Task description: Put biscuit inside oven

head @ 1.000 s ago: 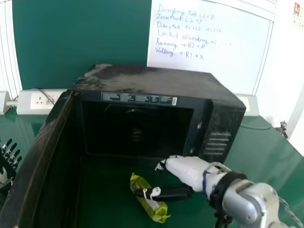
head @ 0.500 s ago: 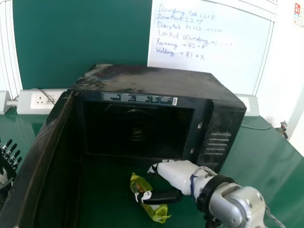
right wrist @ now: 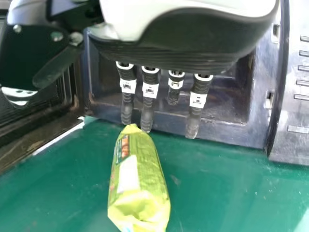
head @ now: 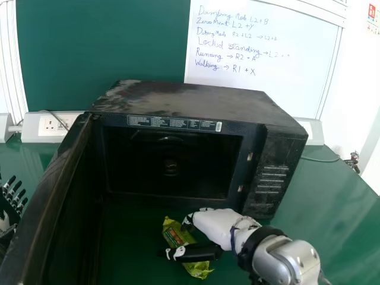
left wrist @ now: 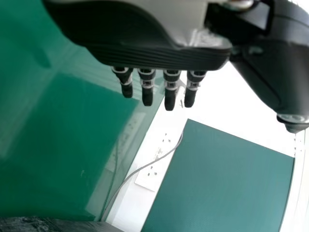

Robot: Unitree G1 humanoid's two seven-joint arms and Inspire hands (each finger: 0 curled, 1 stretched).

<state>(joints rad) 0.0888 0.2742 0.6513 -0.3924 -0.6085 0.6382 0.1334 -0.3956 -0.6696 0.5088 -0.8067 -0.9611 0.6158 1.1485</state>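
The green and yellow plastic biscuit packet lies on the glossy green desk, in front of the black box-shaped microwave oven, whose dark door stands open. The white-and-black right hand is over the packet, fingers extended and thumb apart from them. The black-and-grey left hand, its fingers straight, is beyond the door at the head view's left edge.

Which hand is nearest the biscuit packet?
The right hand, fingers straight, right at the packet; the left hand is out past the open oven door.

Glare streaks the table; the oven interior is dim.
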